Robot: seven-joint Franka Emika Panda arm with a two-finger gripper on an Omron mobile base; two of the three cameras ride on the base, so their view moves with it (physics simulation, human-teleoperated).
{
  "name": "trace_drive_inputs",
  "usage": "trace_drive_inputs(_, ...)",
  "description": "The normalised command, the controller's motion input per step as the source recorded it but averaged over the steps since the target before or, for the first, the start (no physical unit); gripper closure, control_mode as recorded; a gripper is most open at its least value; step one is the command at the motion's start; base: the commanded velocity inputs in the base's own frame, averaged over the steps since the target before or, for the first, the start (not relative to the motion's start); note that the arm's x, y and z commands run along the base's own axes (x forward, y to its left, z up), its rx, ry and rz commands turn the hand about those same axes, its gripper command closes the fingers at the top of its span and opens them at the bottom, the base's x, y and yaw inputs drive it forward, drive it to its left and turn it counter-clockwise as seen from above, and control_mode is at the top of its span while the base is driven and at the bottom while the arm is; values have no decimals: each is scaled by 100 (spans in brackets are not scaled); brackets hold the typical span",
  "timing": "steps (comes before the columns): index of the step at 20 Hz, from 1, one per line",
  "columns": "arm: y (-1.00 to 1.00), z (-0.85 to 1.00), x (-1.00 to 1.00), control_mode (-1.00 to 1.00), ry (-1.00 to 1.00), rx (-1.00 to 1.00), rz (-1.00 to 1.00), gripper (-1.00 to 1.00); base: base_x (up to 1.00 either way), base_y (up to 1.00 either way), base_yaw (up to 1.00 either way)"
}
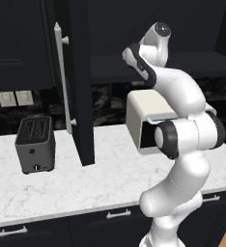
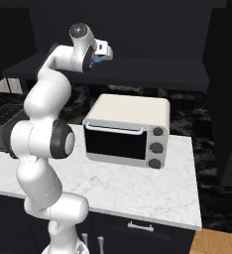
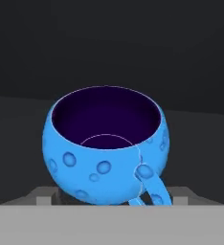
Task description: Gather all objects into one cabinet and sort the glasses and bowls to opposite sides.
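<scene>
A bright blue mug point(image 3: 104, 158) with a dark inside and a side handle fills the hand view, upright on the dark shelf point(image 3: 18, 143) of the cabinet. My gripper point(image 3: 111, 196) stands open with the mug between its jaws, one tip on each side of the mug's base; I cannot tell whether they touch it. In the right base view the gripper point(image 2: 107, 53) reaches onto the cabinet shelf point(image 2: 147, 69), and a speck of the blue mug point(image 2: 95, 62) shows under the hand. The tall black cabinet door point(image 1: 81, 96) with its silver bar handle point(image 1: 62, 77) stands open.
A cream toaster oven point(image 2: 128, 131) sits on the white marble counter point(image 1: 86, 183) below the shelf. A dark toaster point(image 1: 35, 144) stands at the counter's left. Black drawers point(image 1: 115, 214) with short silver handles run below the counter.
</scene>
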Motion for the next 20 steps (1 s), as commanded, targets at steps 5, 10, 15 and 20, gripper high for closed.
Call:
trace_drive_inputs(5, -29, -14, 26, -100, 0, 1, 0, 100, 0, 0, 0)
trace_drive_inputs(10, -25, -7, 18, -100, 0, 0, 0, 100, 0, 0, 0)
trace_drive_inputs(15, -6, -1, 16, -100, -2, 0, 0, 100, 0, 0, 0)
trace_drive_inputs(20, 0, 30, -15, -100, -15, 0, 0, 100, 0, 0, 0)
